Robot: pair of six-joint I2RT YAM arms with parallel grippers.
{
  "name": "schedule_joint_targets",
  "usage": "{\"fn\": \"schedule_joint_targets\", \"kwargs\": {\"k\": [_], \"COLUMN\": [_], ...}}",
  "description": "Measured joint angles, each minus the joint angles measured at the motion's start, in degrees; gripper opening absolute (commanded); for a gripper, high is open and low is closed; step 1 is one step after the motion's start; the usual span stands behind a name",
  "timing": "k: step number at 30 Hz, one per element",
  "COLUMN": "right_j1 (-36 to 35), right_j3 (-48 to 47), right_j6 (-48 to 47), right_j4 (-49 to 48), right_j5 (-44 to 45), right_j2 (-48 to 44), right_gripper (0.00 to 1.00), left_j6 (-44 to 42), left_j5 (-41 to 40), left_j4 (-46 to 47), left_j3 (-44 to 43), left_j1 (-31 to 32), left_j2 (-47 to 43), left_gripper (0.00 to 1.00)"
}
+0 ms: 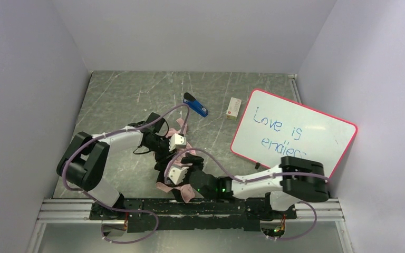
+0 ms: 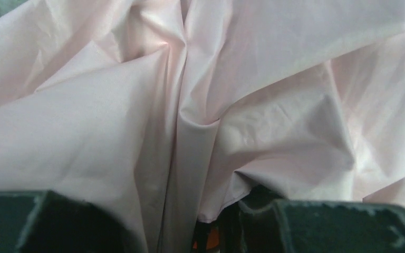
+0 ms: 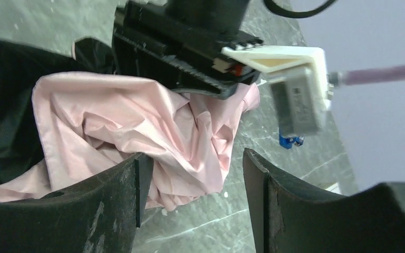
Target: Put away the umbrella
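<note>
Fabric of pale pink folding umbrella [image 3: 137, 132] looks soft, slippery: take bunched folds. Left gripper [image 2: 179, 211] pinches one; right gripper [image 3: 195, 179] is open, empty.

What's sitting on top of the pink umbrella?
The left gripper sits on the umbrella, pink fabric bunched between its fingers. Whether they pinch it, and what lies beneath the folds, is covered.
</note>
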State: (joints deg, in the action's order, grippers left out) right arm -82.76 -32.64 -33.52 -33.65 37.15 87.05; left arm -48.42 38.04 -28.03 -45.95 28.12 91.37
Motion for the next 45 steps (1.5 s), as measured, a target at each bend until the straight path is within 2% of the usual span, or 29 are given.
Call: {"fn": "schedule_joint_targets", "kwargs": {"k": [4,6,13,16,21,25,29,35,40,43,44,45], "right_j1": [-0.9,-1.1,-1.1,-1.2,-1.7,-2.2,-1.6,0.8,1.3,1.3,1.4,1.4], "right_j3": [0.2,-0.1,-3.3,-3.3,-3.4,-6.7,-10.2,-10.4,-10.8,-10.8,-10.8,-10.8], "right_j6": [8.5,14.8,45.5,56.1,66.4,72.7,76.7,79.9,80.1,79.9,79.9,79.9], "right_j4": [5.0,8.6,22.8,24.5,22.8,24.2,26.3,27.1,27.6,27.3,27.3,27.5], "right_j5": [1.6,3.3,7.4,7.5,8.2,10.8,10.9,8.5,5.9,5.0,4.9,4.8], "right_j2": [-6.9,-9.6,-14.3,-14.5,-11.5,-4.6,1.3,4.1,9.9,11.6,11.6,11.6], "right_gripper": [0.66,0.72,0.83,0.84,0.88,0.93,0.92,0.92,0.91,0.82,0.76,0.65], "left_j6": [2.6,3.7,7.1,8.0,9.2,9.7,9.7,9.7,9.7,9.7,9.7,9.7], "left_j5": [-1.5,-2.1,-4.3,-5.1,-6.4,-7.3,-8.4,-9.6,-9.6,-9.6,-9.6,-9.6], "left_j4": [1.2,1.8,5.1,6.3,7.8,8.9,10.0,11.1,11.1,11.1,11.1,11.1], "left_j3": [0.3,0.3,1.1,1.1,1.1,1.2,2.0,2.8,2.8,2.8,2.8,2.8], "left_j1": [0.2,0.4,0.6,0.6,0.6,0.6,0.6,0.6,0.6,0.6,0.6,0.6], "left_j2": [-0.5,-0.6,-1.3,-1.3,-1.3,-1.5,-2.4,-3.3,-3.3,-3.3,-3.3,-3.3], "left_gripper": [0.06,0.05,0.05,0.05,0.05,0.05,0.05,0.05,0.05,0.05,0.05,0.05]}}
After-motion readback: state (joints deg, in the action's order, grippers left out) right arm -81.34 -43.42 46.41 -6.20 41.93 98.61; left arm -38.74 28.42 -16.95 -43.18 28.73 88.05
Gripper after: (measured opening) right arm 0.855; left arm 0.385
